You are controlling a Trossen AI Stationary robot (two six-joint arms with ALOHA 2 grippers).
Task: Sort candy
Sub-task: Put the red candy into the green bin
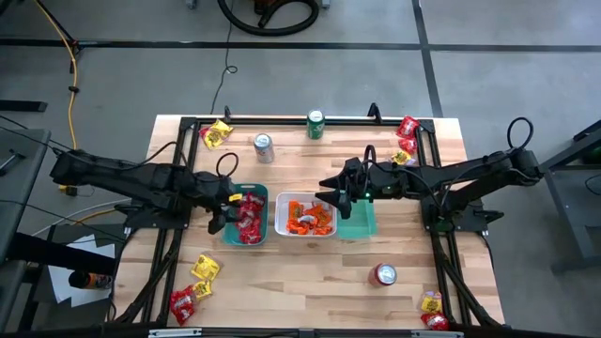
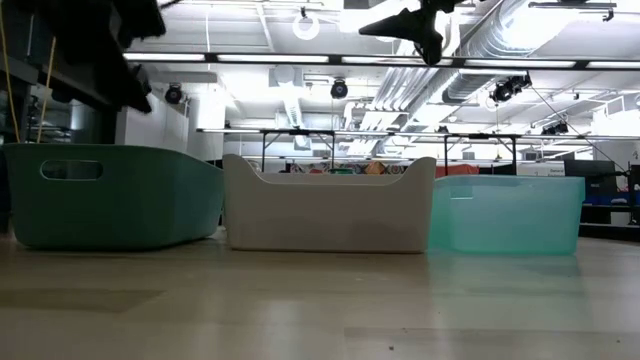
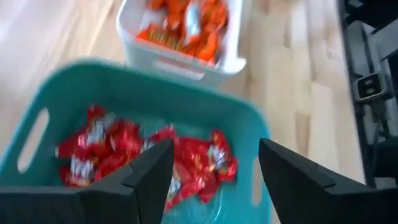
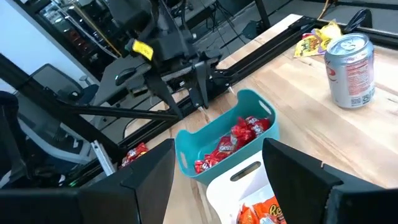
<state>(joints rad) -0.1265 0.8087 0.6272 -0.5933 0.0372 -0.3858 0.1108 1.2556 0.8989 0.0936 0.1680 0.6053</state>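
Red candy (image 3: pixel 155 158) fills the teal tray (image 1: pixel 228 229) right under your left gripper (image 3: pixel 214 180), whose fingers stand apart with nothing between them; from the left wrist view the packets lie in a loose heap across the tray floor. Just beside that tray, the white tray (image 1: pixel 302 232) holds the orange candy (image 1: pixel 310 216), and touching its other side is the pale green tray (image 1: pixel 362 223). Your right gripper (image 1: pixel 336 192) hangs above the seam between the white and pale green trays, its fingers also spread and holding nothing.

Around the edges of the wooden counter (image 1: pixel 310 272) you have unsorted candy: a red and yellow cluster (image 1: pixel 195 286) near the front left corner, a few packets (image 1: pixel 432 312) at the front right corner, yellow packets (image 1: pixel 217 134) at the back left, and red and yellow ones (image 1: pixel 407 141) at the back right. A red can (image 1: pixel 385 274) stands in front of the pale green tray, well apart from it. Farther back, a silver can (image 1: pixel 264 146) and a green can (image 1: pixel 315 124) stand upright near the rear edge.
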